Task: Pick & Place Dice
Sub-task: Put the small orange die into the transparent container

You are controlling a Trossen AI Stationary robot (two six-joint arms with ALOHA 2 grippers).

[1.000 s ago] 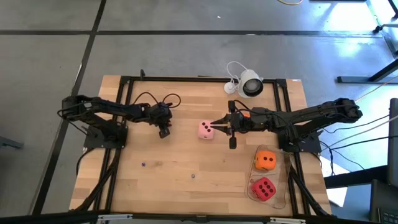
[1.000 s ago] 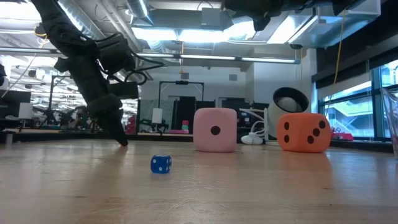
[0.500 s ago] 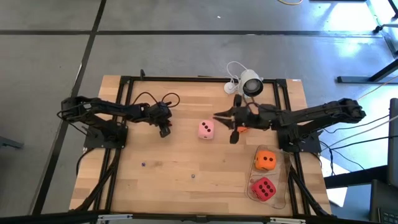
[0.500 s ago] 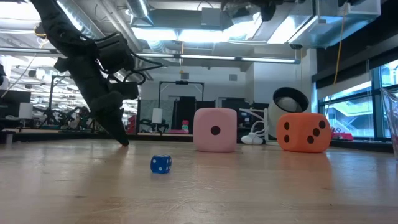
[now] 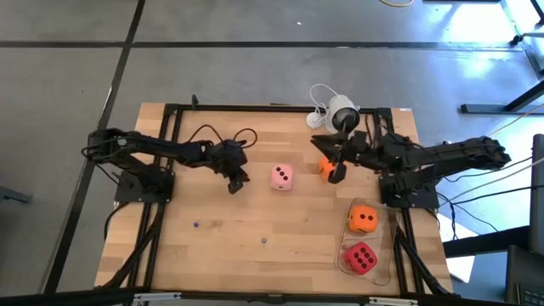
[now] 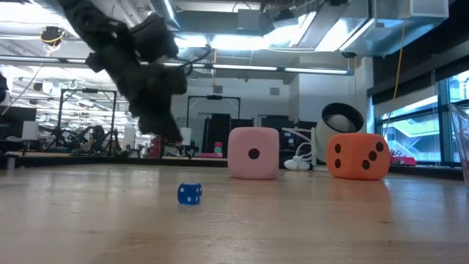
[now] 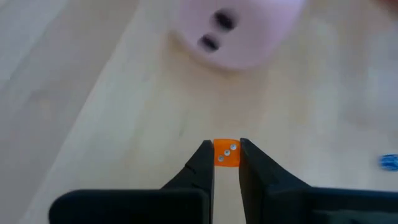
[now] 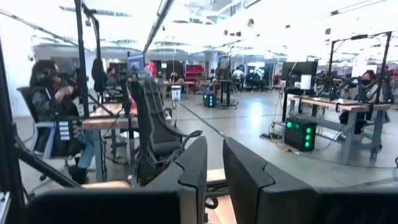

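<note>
My left jaws grip a tiny orange die left of the pink die; my right jaws stand narrow.

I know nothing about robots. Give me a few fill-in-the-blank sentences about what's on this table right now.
1. The left gripper is shut on a tiny die whose colour is ___.
2. The pink die turns a face with ___ pip toward the low camera.
3. The small die lying loose on the table in front of the pink one is ___.

Missing words: orange; one; blue.
</note>
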